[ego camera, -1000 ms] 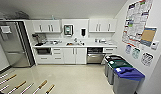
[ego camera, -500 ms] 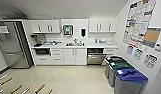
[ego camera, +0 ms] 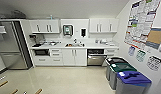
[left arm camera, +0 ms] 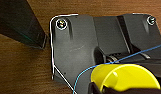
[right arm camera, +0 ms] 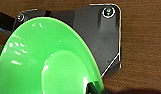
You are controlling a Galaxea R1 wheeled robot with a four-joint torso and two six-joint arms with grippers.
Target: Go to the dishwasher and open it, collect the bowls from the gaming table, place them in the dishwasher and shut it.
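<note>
1. The dishwasher (ego camera: pixel 95 57) sits under the counter (ego camera: pixel 76 46), just right of the white cabinet doors (ego camera: pixel 74 57); whether it is open is hard to tell.
2. The yellow bowl (left arm camera: pixel 123 76), cut off at the frame edge, sits at the left gripper; grip unclear.
3. The green bowl (right arm camera: pixel 43 60) likewise sits at the right gripper; grip unclear.

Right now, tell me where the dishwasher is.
In the head view the dishwasher sits under the counter, right of the white double cabinet doors below the sink, and behind the recycling bins along the right wall.
</note>
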